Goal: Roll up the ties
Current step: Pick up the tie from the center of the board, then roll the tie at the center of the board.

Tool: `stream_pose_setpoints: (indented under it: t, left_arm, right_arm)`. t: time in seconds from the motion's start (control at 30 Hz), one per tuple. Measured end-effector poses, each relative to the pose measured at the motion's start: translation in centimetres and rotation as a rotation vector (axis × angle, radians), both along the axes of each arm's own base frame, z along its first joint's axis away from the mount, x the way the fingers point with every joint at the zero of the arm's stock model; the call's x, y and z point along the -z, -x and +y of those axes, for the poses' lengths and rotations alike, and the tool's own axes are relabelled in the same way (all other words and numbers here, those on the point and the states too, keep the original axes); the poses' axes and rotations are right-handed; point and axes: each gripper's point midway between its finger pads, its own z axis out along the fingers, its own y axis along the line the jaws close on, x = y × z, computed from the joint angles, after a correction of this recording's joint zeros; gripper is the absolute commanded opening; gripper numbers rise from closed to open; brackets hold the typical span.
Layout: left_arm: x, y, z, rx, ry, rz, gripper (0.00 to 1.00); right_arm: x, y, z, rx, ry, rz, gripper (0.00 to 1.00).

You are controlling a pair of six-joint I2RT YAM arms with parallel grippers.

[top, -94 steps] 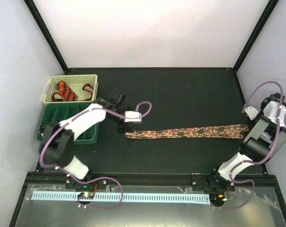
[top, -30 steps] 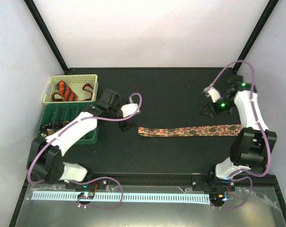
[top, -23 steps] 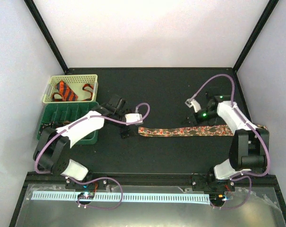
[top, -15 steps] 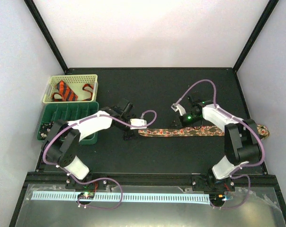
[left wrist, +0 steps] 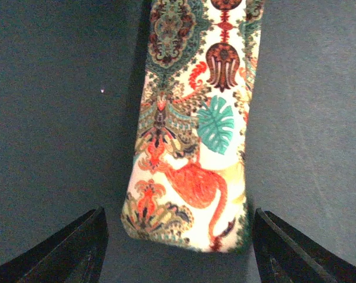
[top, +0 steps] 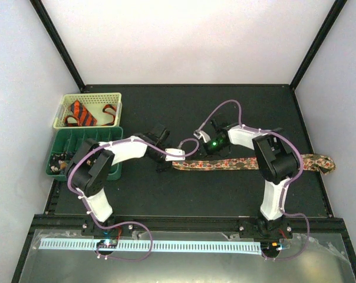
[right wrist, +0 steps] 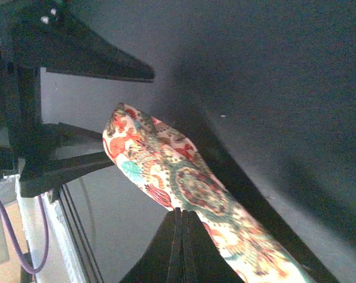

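The speckled tie (top: pixel 243 163) lies flat as a long strip across the table, its right end bunched at the right edge. Its left end (left wrist: pixel 190 177) sits between the spread fingers of my left gripper (left wrist: pixel 178 262), which is open and empty just short of it; the gripper also shows in the top view (top: pixel 162 166). My right gripper (top: pixel 209 153) is shut, and its tips (right wrist: pixel 179 213) rest against the tie's edge (right wrist: pixel 190 183) with no fabric between them. The orange black-striped tie (top: pixel 81 113) lies in the cream basket (top: pixel 89 96).
A green divided tray (top: pixel 66 141) stands at the left below the basket, partly under my left arm. Black frame posts run up the back corners. Purple cables loop over both arms.
My right arm swung from the right side leftward onto the tie's left part. The tie shifted right, its right end bunching at the edge. My left gripper followed to the tie's left end.
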Motion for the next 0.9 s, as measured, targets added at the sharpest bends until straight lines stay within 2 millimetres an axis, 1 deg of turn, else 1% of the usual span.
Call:
stream_pose_setpoints:
  t: [0.17,0.3,0.37,0.47,0.57,0.67,0.8,0.9]
  left_arm:
    - [0.4,-0.2,-0.2,0.002,-0.012,0.004,0.62]
    - [0.4,-0.2,-0.1,-0.001,-0.014,0.003,0.55]
    - [0.4,-0.2,-0.2,0.0,-0.012,0.003,0.51]
    - [0.1,-0.1,-0.5,0.003,-0.004,0.008,0.47]
    - [-0.3,-0.1,-1.2,0.017,0.012,0.005,0.42]
    - [-0.4,0.2,-1.6,0.031,0.02,0.009,0.39]
    - [-0.4,0.5,-1.7,0.035,0.022,0.018,0.34]
    - [-0.4,0.6,-1.7,0.037,0.023,0.024,0.33]
  right_arm:
    - [0.4,1.5,2.0,-0.038,-0.02,0.028,0.02]
    - [1.2,2.4,2.7,-0.062,-0.018,0.044,0.02]
    - [2.2,2.5,2.6,-0.062,-0.006,0.066,0.02]
    - [3.9,3.0,2.3,-0.066,0.016,0.107,0.02]
    - [3.9,3.1,2.3,-0.075,0.003,0.109,0.02]
    - [3.9,3.1,2.3,-0.08,-0.001,0.106,0.02]
    - [3.8,3.1,2.3,-0.085,-0.002,0.101,0.02]
    - [3.9,3.3,2.2,-0.084,0.001,0.103,0.02]
